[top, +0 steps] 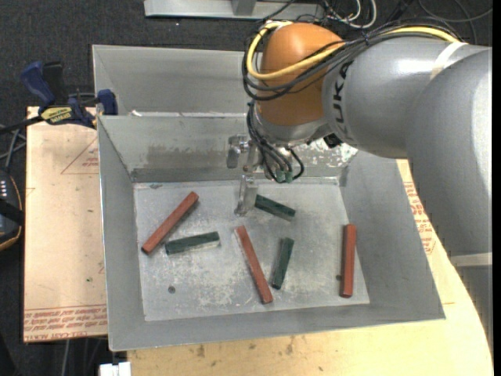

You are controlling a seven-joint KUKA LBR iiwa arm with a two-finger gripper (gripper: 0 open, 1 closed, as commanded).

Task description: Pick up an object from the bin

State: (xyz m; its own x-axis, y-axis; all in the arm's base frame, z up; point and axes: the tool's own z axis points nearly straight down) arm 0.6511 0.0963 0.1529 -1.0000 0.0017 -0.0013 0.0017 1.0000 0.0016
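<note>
My gripper (pixel 243 207) hangs low over the back middle of the bin floor, under the orange wrist cover. Its tip stands just left of a short dark green bar (pixel 275 207) that lies slightly slanted, close to it or touching; I cannot tell which. A long red bar (pixel 254 264) lies diagonally just in front of the gripper. To the right of that red bar lies another dark green bar (pixel 282 262), nearly upright in the view.
A red bar (pixel 170 222) lies slanted at the left with a dark green bar (pixel 192 243) beside it. A third red bar (pixel 347 260) lies along the right side. The bin's sloped walls rise on every side, and the arm covers the back right.
</note>
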